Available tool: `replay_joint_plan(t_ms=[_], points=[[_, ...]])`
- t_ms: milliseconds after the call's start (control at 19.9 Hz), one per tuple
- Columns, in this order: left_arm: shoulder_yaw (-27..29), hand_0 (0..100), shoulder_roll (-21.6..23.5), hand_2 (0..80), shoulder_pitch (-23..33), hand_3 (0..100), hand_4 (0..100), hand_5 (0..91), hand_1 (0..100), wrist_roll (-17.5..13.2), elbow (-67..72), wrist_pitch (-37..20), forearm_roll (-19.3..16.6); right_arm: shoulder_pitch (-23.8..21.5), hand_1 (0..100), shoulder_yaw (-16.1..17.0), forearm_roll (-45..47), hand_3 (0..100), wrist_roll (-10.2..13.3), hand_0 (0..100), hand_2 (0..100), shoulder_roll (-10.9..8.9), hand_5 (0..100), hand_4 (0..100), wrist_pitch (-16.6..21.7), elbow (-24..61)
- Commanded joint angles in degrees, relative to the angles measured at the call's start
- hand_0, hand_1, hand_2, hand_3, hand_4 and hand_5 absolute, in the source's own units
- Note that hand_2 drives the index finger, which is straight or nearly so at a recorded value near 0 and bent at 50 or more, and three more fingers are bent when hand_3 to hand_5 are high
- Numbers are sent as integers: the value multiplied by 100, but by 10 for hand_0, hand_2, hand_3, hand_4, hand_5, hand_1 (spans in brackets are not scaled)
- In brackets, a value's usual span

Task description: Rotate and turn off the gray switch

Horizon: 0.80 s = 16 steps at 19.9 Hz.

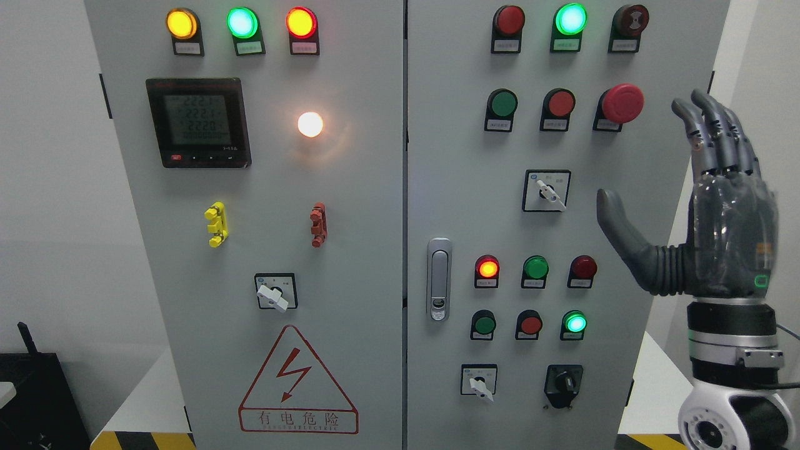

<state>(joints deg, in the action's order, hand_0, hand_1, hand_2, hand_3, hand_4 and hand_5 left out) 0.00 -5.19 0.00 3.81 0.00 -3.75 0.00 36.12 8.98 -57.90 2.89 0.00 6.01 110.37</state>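
Here gray switch (pixel 550 192) knob points lower right; right hand (pixel 706 206) open.

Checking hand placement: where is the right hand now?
In the head view, the right hand is raised open at the picture's right, beside the cabinet's right edge, near the red mushroom button.

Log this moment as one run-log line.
right hand: open, raised beside panel | gray switch: untouched | left hand: out of view

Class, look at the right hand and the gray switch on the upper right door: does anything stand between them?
Nothing visible does. The right hand hangs open to the right of the gray switch, thumb pointing toward it, with only bare panel between them.
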Motion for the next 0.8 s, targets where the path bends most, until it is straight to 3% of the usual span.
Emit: replay_joint_plan(t_ms=[0, 50, 100, 150, 251, 301, 401, 602, 752], points=[[44, 120, 1, 0, -53, 0, 0, 0, 389, -3, -149, -3, 105, 0, 344, 86, -2, 454, 159, 294, 238, 97, 229, 378, 32, 20], [44, 120, 1, 0, -53, 0, 0, 0, 389, -3, -149, -3, 105, -9, 387, 86, -2, 530, 159, 286, 261, 105, 396, 486, 32, 20], [44, 120, 1, 0, -53, 0, 0, 0, 389, -3, -149, -3, 105, -9, 398, 86, -2, 556, 159, 282, 269, 105, 447, 512, 32, 20], [44, 120, 1, 0, -53, 0, 0, 0, 389, -3, -149, -3, 114, -9, 425, 86, -2, 604, 151, 276, 292, 105, 593, 578, 32, 20], [44, 120, 1, 0, -53, 0, 0, 0, 389, -3, -149, -3, 114, -9, 448, 86, -2, 649, 159, 260, 321, 105, 715, 639, 32, 20], [53, 120, 1, 0, -53, 0, 0, 0, 389, -3, -149, -3, 114, -18, 448, 112, -2, 701, 159, 246, 351, 114, 835, 716, 23, 20], [44, 120, 1, 0, -53, 0, 0, 0, 389, -3, -149, -3, 114, -35, 441, 156, 7, 794, 159, 223, 380, 158, 980, 819, 6, 11], [44, 120, 1, 0, -53, 0, 0, 0, 389, -3, -149, -3, 114, -175, 448, 174, 7, 913, 124, 195, 423, 325, 1000, 907, 14, -15], [44, 120, 1, 0, -53, 0, 0, 0, 389, -3, -149, -3, 106, -264, 453, 156, 16, 949, 54, 185, 443, 509, 1000, 939, 23, -24]])
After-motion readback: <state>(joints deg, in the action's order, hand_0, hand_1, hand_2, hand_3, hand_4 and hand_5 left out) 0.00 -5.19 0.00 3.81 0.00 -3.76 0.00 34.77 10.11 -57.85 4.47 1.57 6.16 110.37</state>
